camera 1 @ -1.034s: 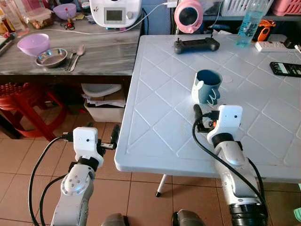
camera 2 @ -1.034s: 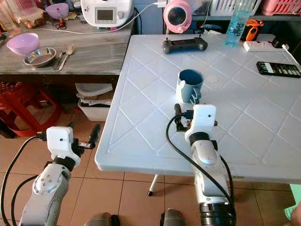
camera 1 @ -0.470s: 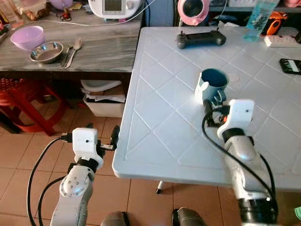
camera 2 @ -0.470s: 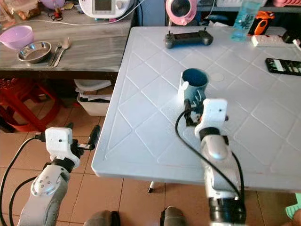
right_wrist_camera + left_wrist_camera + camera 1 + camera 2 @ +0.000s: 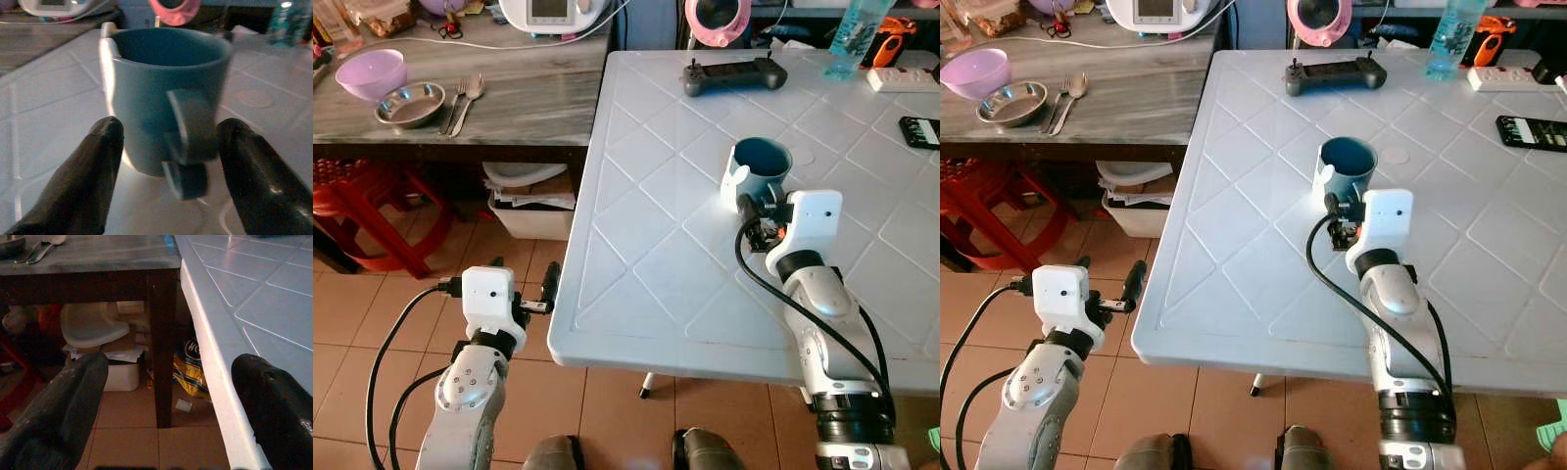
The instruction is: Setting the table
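Observation:
A blue mug stands upright near the middle of the white plastic table. My right gripper is right at the mug's near side and open. In the right wrist view its two fingers stand either side of the mug's handle, apart from it. My left gripper hangs open, low beside the table's left edge, holding nothing. A purple bowl, a steel bowl and a fork and spoon lie on the wooden counter to the left.
On the table's far side lie a black controller, a water bottle, a power strip and a black phone. A red stool and a white bin stand under the counter on the tiled floor.
My right gripper has moved forward, up to the mug, with its fingers now flanking the handle. The camera has shifted a little. The left arm has stayed in place.

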Robot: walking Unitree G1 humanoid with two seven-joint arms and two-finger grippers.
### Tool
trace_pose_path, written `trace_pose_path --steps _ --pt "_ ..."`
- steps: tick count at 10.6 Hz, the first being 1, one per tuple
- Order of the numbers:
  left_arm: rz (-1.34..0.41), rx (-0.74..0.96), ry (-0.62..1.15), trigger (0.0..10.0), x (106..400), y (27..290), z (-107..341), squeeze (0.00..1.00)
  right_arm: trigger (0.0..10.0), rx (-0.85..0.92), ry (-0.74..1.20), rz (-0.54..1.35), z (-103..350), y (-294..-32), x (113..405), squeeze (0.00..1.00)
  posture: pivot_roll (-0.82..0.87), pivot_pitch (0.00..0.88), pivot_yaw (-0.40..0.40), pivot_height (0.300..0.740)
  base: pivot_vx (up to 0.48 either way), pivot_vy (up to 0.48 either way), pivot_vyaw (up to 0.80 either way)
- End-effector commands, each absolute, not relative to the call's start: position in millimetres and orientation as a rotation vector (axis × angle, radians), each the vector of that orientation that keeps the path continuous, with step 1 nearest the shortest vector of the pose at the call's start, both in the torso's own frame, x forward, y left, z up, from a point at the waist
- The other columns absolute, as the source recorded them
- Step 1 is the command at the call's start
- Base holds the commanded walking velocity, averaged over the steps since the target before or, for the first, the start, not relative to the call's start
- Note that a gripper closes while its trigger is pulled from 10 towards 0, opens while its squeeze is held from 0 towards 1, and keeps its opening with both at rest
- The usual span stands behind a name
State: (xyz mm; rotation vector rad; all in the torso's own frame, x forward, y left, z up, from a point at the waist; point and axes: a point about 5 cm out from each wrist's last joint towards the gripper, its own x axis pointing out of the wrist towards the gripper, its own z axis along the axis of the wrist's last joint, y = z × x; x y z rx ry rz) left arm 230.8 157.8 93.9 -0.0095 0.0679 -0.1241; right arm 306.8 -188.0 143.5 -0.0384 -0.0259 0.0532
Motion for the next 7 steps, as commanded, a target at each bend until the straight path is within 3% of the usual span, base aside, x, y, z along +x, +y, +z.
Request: trace_pose_path --steps 1,7 --pt "-0.113 0.014 0.074 10.0 229.7 162.2 94.5 0.00 0.0 -0.017 -0.023 0.079 146.0 -187.2 309.3 0.00 -0.01 0.144 0.075 0.740 0.000 0.000 0.00" --pt "-0.106 0.021 0.074 10.0 231.9 162.6 94.6 0.00 0.0 0.015 -0.004 0.154 147.7 -183.1 310.1 0.00 -0.02 0.144 0.073 0.740 0.000 0.000 0.00"
